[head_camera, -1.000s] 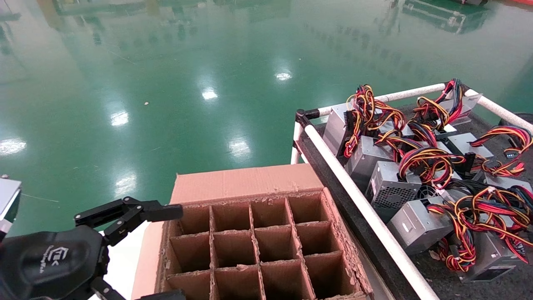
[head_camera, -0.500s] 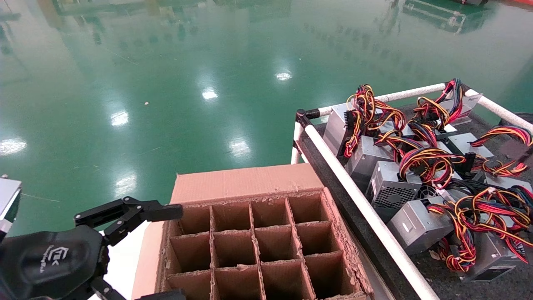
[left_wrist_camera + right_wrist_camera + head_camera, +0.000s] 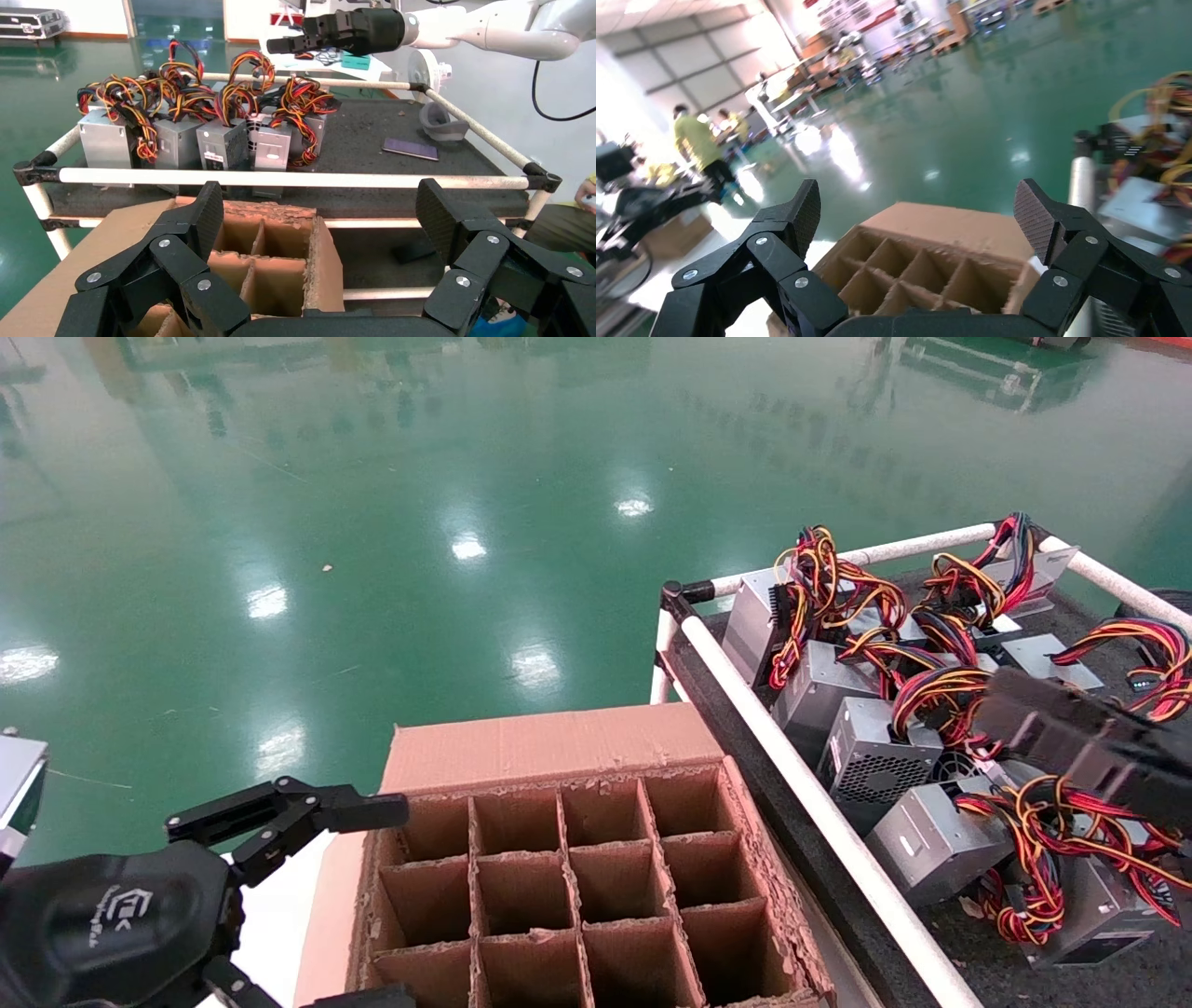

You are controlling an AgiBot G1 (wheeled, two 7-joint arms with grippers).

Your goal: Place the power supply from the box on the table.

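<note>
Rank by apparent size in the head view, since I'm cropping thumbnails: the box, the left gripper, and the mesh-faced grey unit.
1. The box, largest.
2. The left gripper, open beside the box's left wall; it sits nearer the camera, which inflates it.
3. The mesh-faced grey unit on the table, clearly smallest.

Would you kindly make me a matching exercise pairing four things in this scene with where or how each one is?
1. box
2. power supplies
3. left gripper
4. right gripper

a. open, over the table
b. open, at the carton's left edge
c. visible cells empty
d. crowded on the table

Pairs: 1-c, 2-d, 3-b, 4-a
</note>
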